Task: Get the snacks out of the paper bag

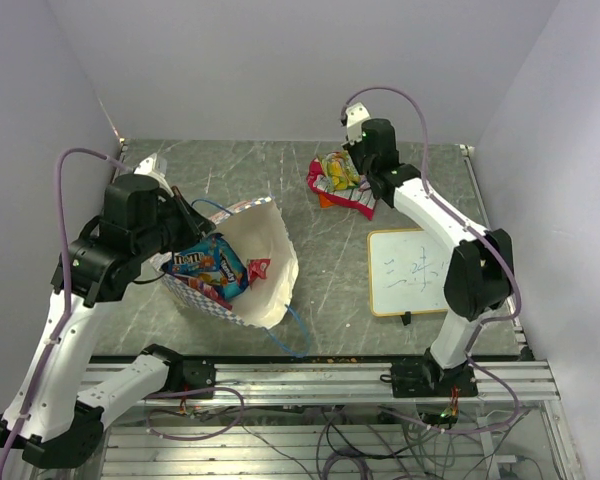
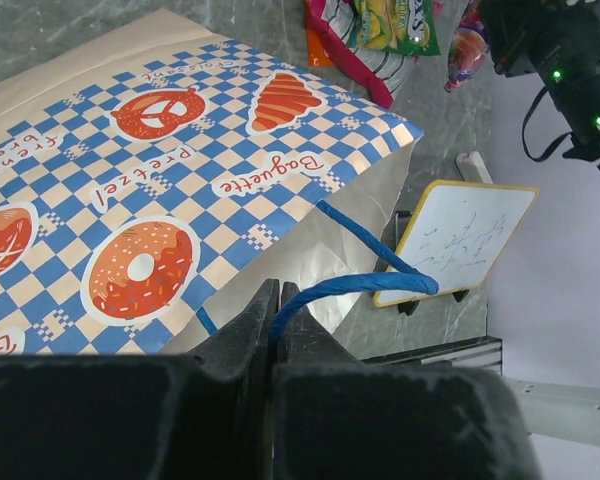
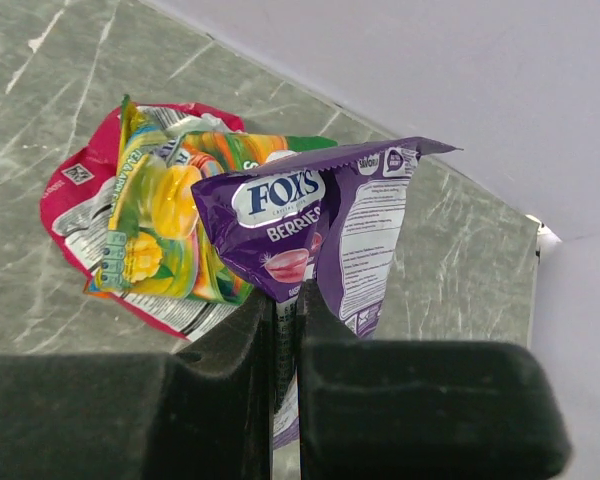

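Over marble (image 3: 40, 150), right fingers (image 3: 230, 370) pinch a purple packet (image 3: 280, 215), left fingers (image 2: 242, 345) the bag's handle (image 2: 365, 285).

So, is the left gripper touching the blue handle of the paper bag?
Touching. The left wrist view shows the blue handle pinched in the shut left gripper.

Robotics lab cell, bare lilac walls (image 1: 280, 60), aluminium mounting rail (image 1: 320, 375), loose cables (image 1: 350, 455)

free: table (image 1: 330, 250) between paper bag (image 1: 270, 250) and whiteboard (image 1: 408, 270) | blocked: bag mouth, blue packet (image 1: 208, 265)
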Available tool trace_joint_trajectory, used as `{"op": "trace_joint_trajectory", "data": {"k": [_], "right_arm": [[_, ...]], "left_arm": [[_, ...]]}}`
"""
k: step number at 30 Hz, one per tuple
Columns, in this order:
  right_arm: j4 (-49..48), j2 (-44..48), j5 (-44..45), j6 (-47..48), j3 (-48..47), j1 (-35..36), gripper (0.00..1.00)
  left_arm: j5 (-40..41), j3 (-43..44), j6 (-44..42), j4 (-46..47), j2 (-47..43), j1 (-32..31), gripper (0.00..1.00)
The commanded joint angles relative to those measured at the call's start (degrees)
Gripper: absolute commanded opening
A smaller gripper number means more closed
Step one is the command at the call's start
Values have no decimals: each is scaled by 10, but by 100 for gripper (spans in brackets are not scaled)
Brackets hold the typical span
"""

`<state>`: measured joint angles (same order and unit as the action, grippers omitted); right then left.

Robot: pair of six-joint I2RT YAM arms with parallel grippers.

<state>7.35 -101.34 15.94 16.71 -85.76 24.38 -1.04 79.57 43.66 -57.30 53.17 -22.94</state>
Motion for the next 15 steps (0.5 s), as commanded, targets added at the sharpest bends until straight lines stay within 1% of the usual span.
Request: {"op": "trace_joint_trajectory", "data": {"k": [1, 7, 9, 12, 15], "right_arm": [[1, -29, 12, 13, -44, -5, 0], [19, -66, 26, 48, -67, -9, 0], [27, -80, 38, 65, -76, -9, 0], [10, -98, 59, 100, -84, -10, 0], [5, -120, 57, 115, -112, -10, 0]], "left_arm": [[12, 16, -17, -1, -3, -5, 7], [-18, 25, -22, 14, 18, -5, 7], [-12, 36, -28, 7, 25, -4, 7], [2, 62, -35, -17, 34, -4, 7], [3, 59, -41, -24, 33, -4, 7]]}}
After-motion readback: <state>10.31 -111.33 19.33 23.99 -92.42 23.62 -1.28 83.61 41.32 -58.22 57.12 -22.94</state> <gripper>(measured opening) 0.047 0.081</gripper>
